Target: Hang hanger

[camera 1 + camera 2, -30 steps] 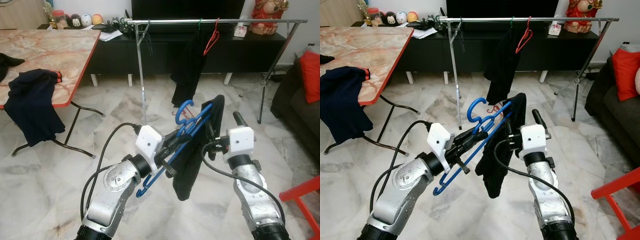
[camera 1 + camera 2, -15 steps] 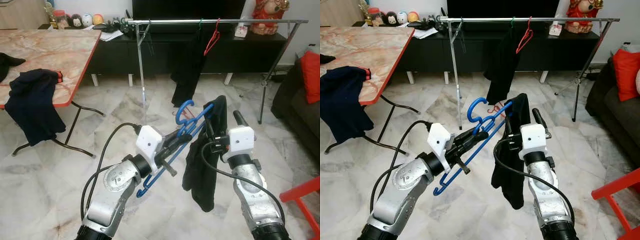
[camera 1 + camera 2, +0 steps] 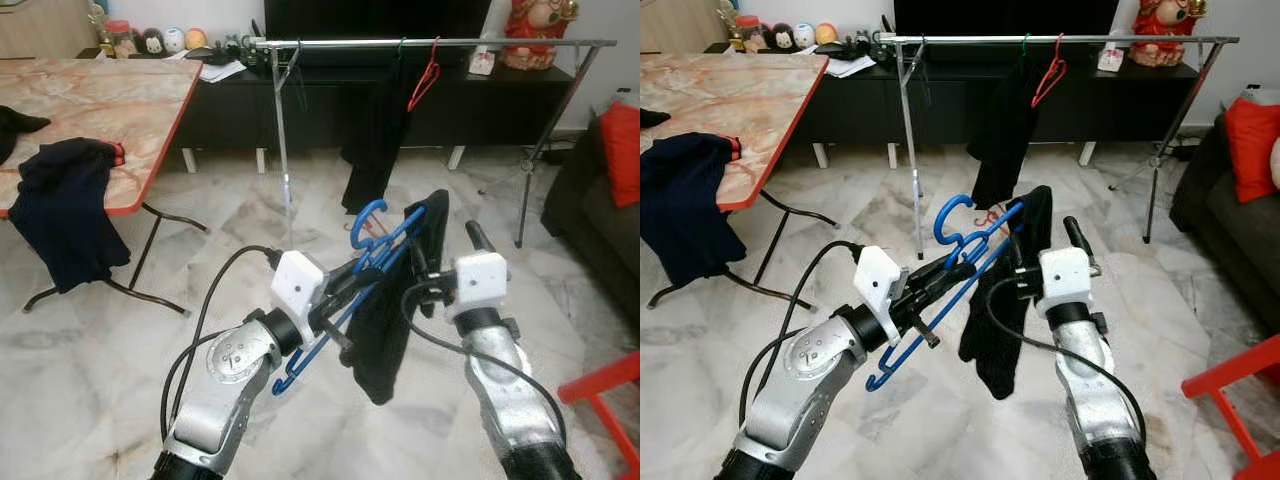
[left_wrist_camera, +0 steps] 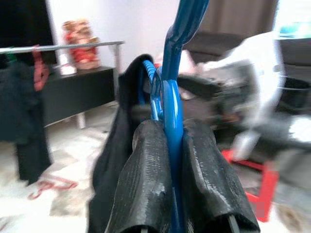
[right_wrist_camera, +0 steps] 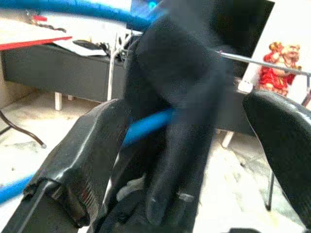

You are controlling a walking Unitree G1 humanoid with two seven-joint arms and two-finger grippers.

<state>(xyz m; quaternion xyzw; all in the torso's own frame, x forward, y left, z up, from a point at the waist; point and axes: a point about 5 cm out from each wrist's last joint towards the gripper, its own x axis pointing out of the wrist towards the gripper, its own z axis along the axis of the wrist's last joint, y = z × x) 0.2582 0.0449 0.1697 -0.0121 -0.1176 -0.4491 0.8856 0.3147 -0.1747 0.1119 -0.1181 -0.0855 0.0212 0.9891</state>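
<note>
Left eye view: our left gripper (image 3: 345,285) stays clamped on the blue hanger (image 3: 375,232), while our right gripper (image 3: 425,270), fingers apart, straddles the dark garment (image 3: 390,330). The garment's hanging part is further left than half a second ago. The rail (image 3: 430,43) waits well apart at twelve o'clock.

Head stereo pair looks forward and down over both arms, sharing the clothes rail (image 3: 430,43) and marble floor (image 3: 1200,290). Wrist cams sit very near, looking along their jaws at the blue hanger (image 4: 171,104).
</note>
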